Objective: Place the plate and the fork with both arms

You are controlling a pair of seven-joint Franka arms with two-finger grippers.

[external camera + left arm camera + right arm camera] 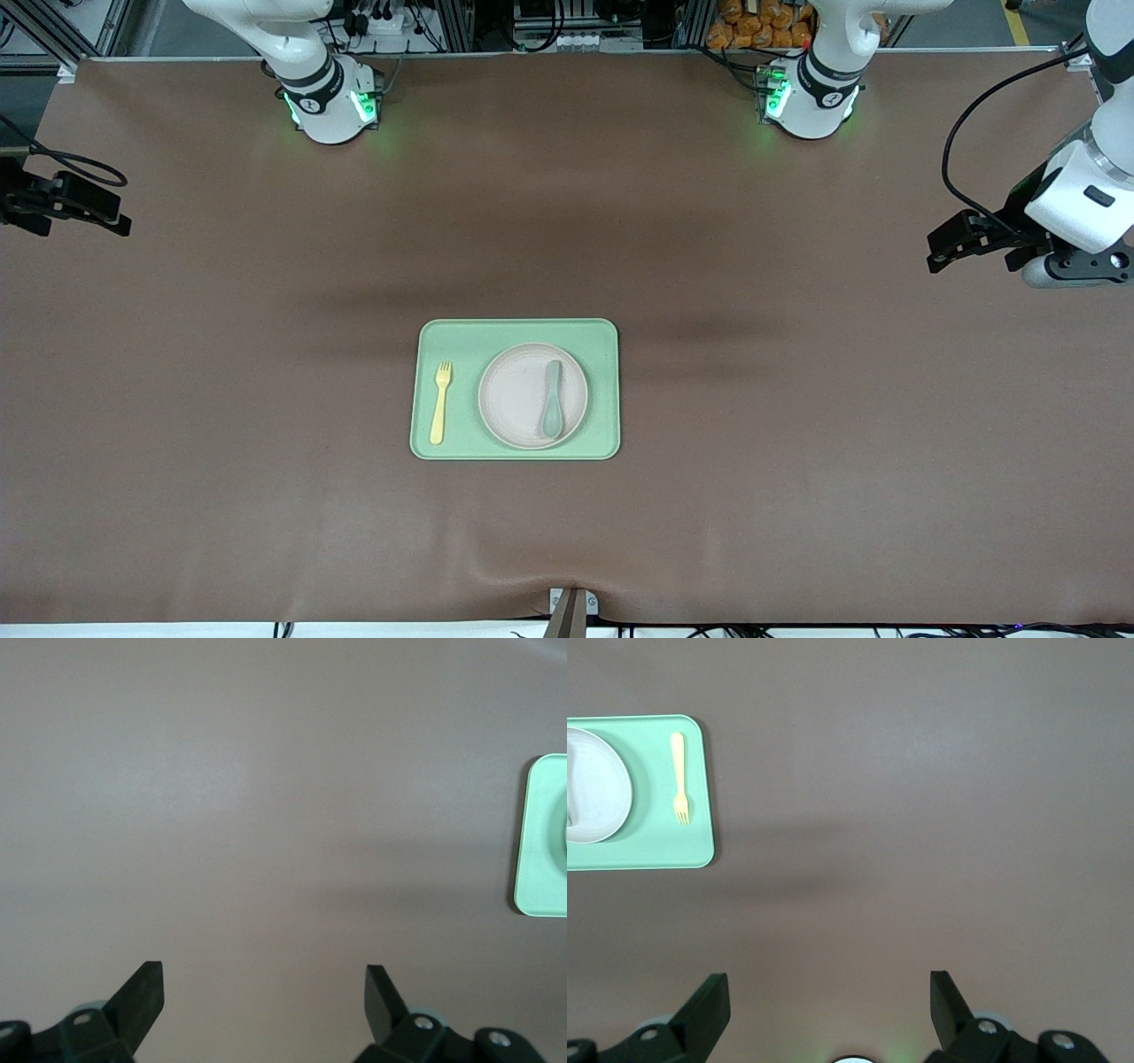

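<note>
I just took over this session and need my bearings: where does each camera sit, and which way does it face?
Front view: high across the table, facing both arm bases; left end effector and right end effector wait open over the table's ends; tray carries plate, fork, spoon.
Left wrist view: looks down past its open end effector at bare table and a tray corner.
Right wrist view: looks down past its open end effector at tray, plate, fork.
All three share the tray.
</note>
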